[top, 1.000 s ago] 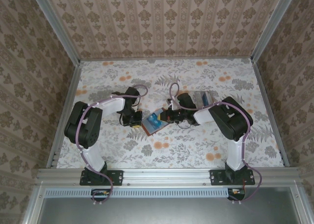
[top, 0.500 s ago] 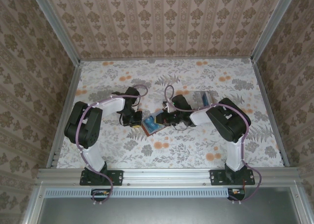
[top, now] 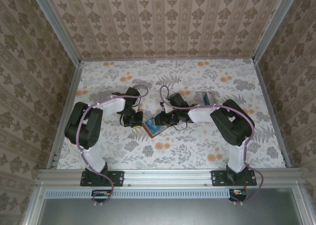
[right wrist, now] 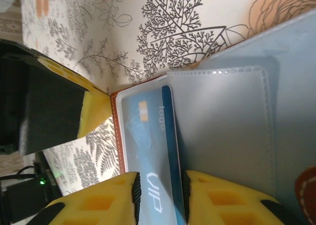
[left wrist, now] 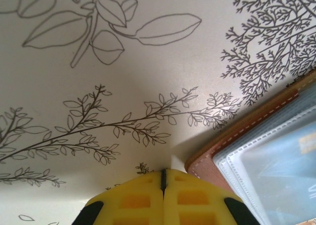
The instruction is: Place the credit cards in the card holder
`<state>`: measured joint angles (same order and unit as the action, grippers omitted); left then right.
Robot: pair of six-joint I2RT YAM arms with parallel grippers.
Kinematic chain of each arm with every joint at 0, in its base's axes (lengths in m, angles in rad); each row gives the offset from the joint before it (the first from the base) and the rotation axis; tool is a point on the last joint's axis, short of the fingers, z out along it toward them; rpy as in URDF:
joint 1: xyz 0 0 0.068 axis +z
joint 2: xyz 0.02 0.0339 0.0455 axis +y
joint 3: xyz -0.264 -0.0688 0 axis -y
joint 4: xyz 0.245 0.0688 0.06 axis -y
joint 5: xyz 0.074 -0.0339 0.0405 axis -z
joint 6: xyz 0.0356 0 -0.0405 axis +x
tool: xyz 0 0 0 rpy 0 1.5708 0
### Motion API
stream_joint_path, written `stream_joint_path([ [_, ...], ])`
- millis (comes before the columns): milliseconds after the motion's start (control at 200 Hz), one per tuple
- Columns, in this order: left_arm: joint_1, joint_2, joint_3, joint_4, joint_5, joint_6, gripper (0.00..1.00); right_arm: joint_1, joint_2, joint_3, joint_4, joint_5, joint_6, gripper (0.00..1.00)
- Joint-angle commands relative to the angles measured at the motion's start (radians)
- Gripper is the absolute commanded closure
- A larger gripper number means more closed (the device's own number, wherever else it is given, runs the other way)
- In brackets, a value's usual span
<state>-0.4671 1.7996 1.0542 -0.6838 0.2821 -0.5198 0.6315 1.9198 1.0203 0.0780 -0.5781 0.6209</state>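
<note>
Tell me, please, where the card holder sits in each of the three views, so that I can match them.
Top external: the card holder lies open near the middle of the floral cloth.
Left wrist: its brown corner and clear pockets fill the lower right.
Right wrist: it spreads across the centre and right.
Shared landmark: the blue credit card in its clear pocket.

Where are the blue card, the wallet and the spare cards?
Blue card (right wrist: 148, 146): right wrist view, its middle, under the clear pocket.
Wallet (left wrist: 247, 130): left wrist view, its brown stitched edge.
Spare cards (top: 204, 97): top view, the pile's top.
</note>
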Motion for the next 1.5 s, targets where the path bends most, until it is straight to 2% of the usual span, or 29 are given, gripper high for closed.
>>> stream_joint_path([
  [0,-0.011,0.106,-0.066,0.233,-0.017,0.023,1.0,0.004,-0.028,0.026,-0.151,0.065,-0.08,0.68],
  [215,-0.01,0.101,-0.077,0.249,-0.007,0.021,1.0,0.011,-0.019,0.028,-0.148,0.073,-0.087,0.77],
  [310,-0.011,0.104,-0.079,0.26,0.006,0.017,1.0,0.029,-0.015,0.022,-0.121,0.06,-0.083,0.77],
  [470,-0.011,0.115,-0.079,0.285,0.029,0.007,1.0,0.056,-0.022,0.029,-0.109,0.078,-0.077,0.73],
  [665,0.004,0.085,-0.1,0.279,0.038,0.031,1.0,0.054,-0.104,0.016,-0.149,0.202,-0.091,0.64],
  [720,0.04,0.066,-0.115,0.276,0.041,0.04,1.0,0.052,-0.117,0.021,-0.158,0.211,-0.095,0.62],
  [930,0.083,-0.058,-0.197,0.28,0.048,0.049,1.0,0.05,-0.146,0.038,-0.211,0.27,-0.126,0.59],
  [1225,0.053,-0.17,-0.274,0.276,0.058,0.039,1.0,0.044,-0.202,0.054,-0.322,0.365,-0.217,0.56],
  [1495,0.017,-0.15,-0.283,0.28,0.049,0.035,1.0,0.038,-0.225,0.039,-0.341,0.392,-0.23,0.51],
])
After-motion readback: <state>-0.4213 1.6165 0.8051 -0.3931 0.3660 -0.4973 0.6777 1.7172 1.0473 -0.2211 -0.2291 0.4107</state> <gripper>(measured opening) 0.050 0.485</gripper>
